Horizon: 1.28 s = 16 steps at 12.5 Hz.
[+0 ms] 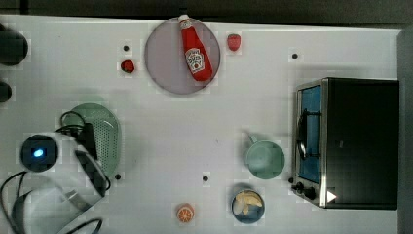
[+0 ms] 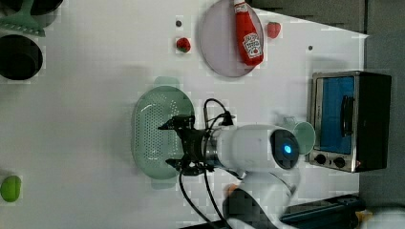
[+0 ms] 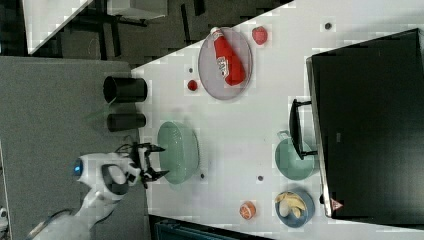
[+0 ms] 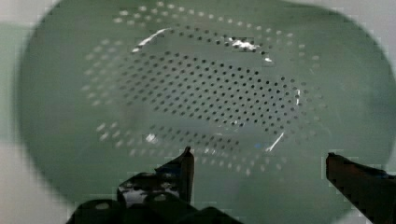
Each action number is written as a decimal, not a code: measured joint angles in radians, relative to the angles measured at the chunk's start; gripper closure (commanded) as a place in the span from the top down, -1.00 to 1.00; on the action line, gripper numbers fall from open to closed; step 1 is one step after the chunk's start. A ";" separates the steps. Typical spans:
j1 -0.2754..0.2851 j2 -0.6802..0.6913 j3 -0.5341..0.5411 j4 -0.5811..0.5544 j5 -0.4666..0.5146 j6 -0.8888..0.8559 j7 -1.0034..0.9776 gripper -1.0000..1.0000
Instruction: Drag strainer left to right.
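The strainer point(image 1: 108, 131) is a pale mint-green oval colander with a holed basin, lying at the top view's left; it also shows as the strainer point(image 2: 154, 133), the strainer point(image 3: 181, 151) and, close up, the strainer point(image 4: 210, 88). My gripper point(image 2: 169, 144) hangs open over the strainer's basin, fingers spread wide with nothing between them. In the wrist view the gripper point(image 4: 259, 156) has both black fingertips point(image 4: 186, 161) over the perforated floor. In the right view the gripper point(image 3: 159, 161) sits at the strainer's near rim. The arm hides part of the strainer in the top view.
A mint mug point(image 1: 264, 159) stands beside a toaster oven point(image 1: 348, 141) at the top view's right. A ketchup bottle point(image 1: 196, 48) lies on a grey plate point(image 1: 163, 61). A blue bowl point(image 1: 248, 206), orange slice point(image 1: 185, 213), strawberries point(image 1: 127, 66) and black cups point(image 3: 124, 90) are scattered around.
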 measured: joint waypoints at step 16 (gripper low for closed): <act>0.054 0.109 -0.227 -0.055 -0.073 0.143 0.035 1.00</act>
